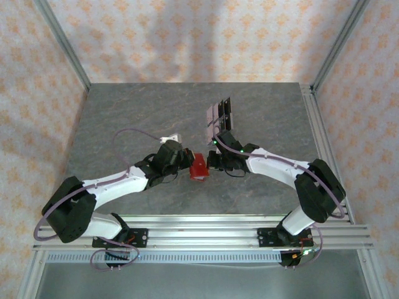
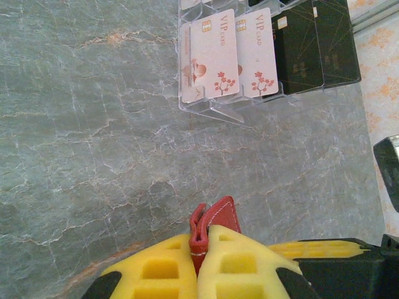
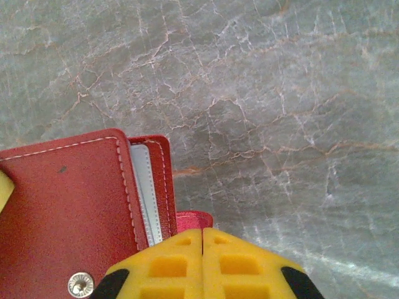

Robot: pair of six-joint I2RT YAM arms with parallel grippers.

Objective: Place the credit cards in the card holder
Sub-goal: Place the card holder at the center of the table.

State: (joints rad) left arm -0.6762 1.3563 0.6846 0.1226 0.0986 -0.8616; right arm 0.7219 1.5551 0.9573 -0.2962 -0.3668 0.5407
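Left gripper (image 2: 201,235) clenches the wallet (image 2: 215,215) mid-table; right gripper (image 3: 202,232), fingers pressed together, touches its flap. Bare stone all round; cards (image 2: 215,56) in a rack (image 2: 218,109) beyond.

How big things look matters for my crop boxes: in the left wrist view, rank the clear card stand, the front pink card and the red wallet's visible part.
1. clear card stand
2. front pink card
3. red wallet, mostly hidden by the left tool; nearness inflates it.
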